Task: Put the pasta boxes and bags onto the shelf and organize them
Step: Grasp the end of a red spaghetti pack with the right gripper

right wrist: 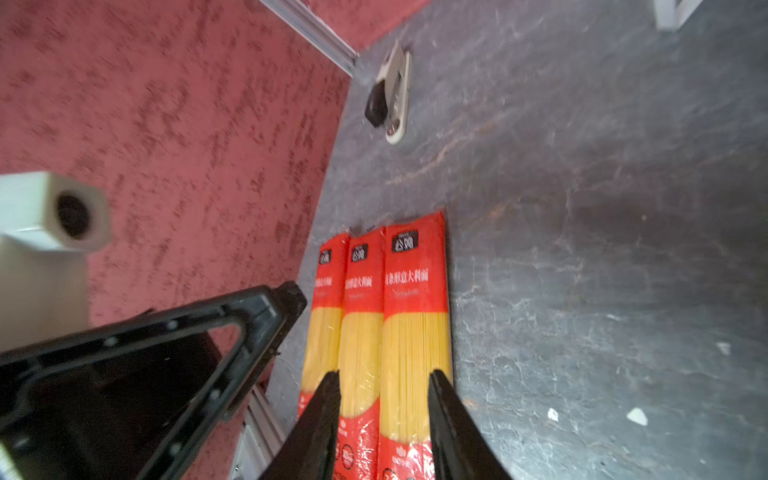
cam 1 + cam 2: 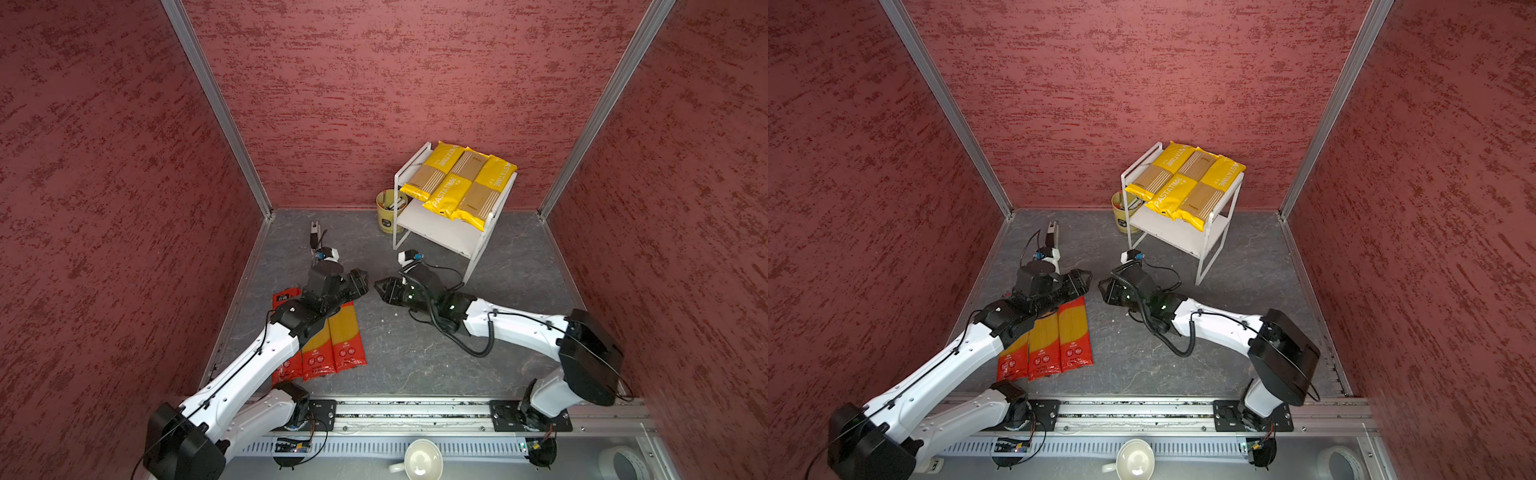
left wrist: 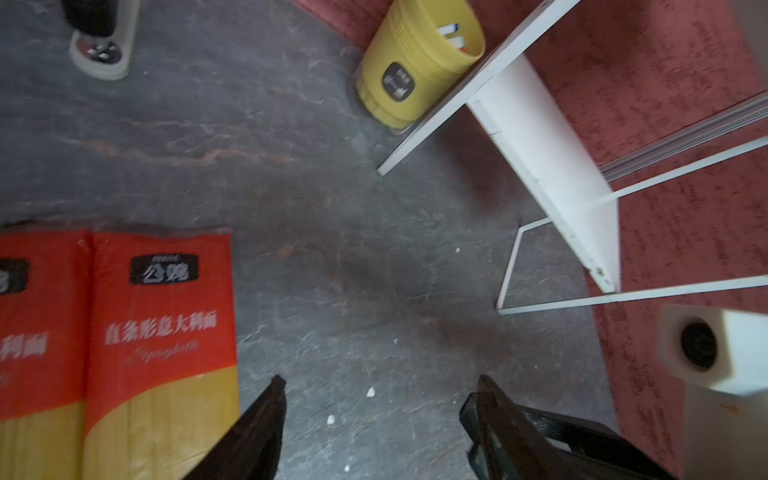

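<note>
shelf (image 2: 436, 235) top: three yellow packs (image 2: 457, 183) | grey floor (image 2: 415, 353): three red packs (image 2: 320, 353), yellow cup (image 2: 388, 216)

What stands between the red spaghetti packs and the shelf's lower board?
No loose thing does. Only the left claw and right claw hang over the table between the red packs and the shelf. The yellow cup stands beside the shelf, off that line.

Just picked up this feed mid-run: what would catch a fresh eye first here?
Three yellow PASTATIME packs cover the top board of the white shelf at the back right. Three red-ended spaghetti packs lie side by side on the grey floor, partly under the left arm. The left hand and right hand face each other mid-floor, both open and empty.
</note>
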